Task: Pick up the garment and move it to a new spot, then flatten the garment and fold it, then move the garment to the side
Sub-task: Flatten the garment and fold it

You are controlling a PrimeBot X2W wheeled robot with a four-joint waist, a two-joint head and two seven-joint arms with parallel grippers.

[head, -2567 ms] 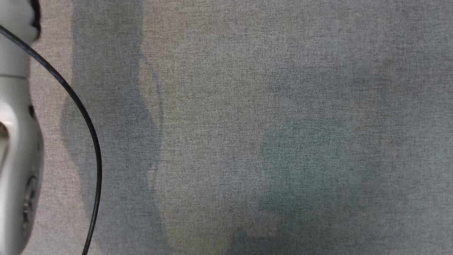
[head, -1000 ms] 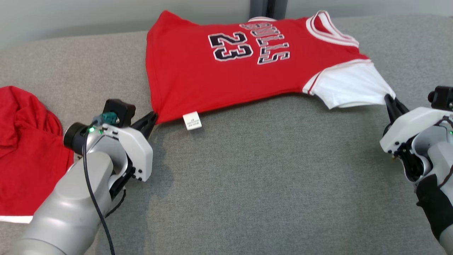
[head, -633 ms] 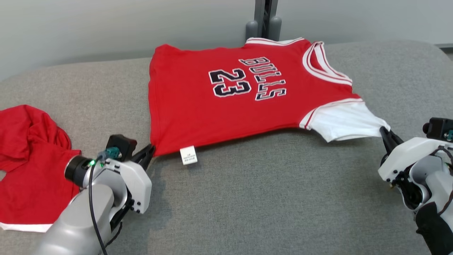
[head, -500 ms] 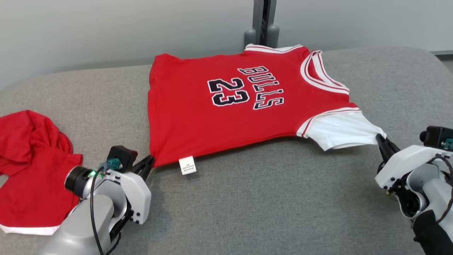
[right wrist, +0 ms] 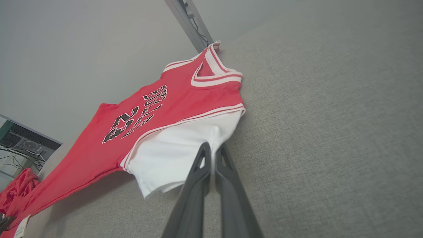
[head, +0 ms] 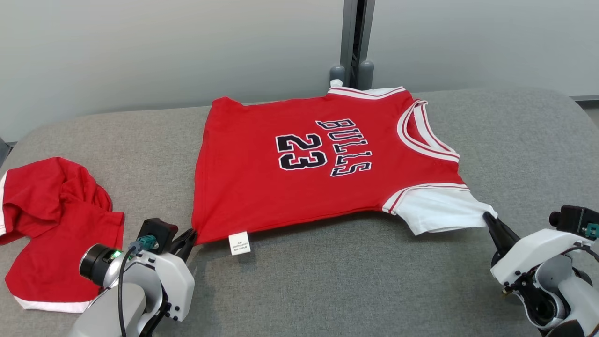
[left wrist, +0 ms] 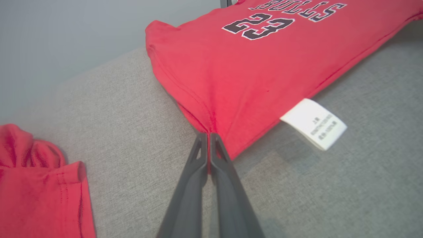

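Left gripper point(head: 190, 234), seven o'clock, and right gripper point(head: 487, 216), four o'clock, pinch the jersey point(head: 262, 196) taut to flatten; lowering it should follow.

jersey point(head: 299, 173) reads "bulls" and "23"; tag point(left wrist: 314, 124) print unreadable

Desk point(head: 351, 290): garment point(head: 299, 187) spread at centre, collar toward 2 o'clock, hem toward 9.
Crumpled cloth point(head: 51, 224): on the desk at 8 o'clock, well apart from the garment.
Left end effector point(head: 187, 236): on the hem corner, 7 o'clock.
Care label point(head: 239, 243): just beside that corner.
Right end effector point(head: 489, 220): on the sleeve, 4 o'clock.
Post point(head: 358, 42): behind the desk, 12 o'clock.
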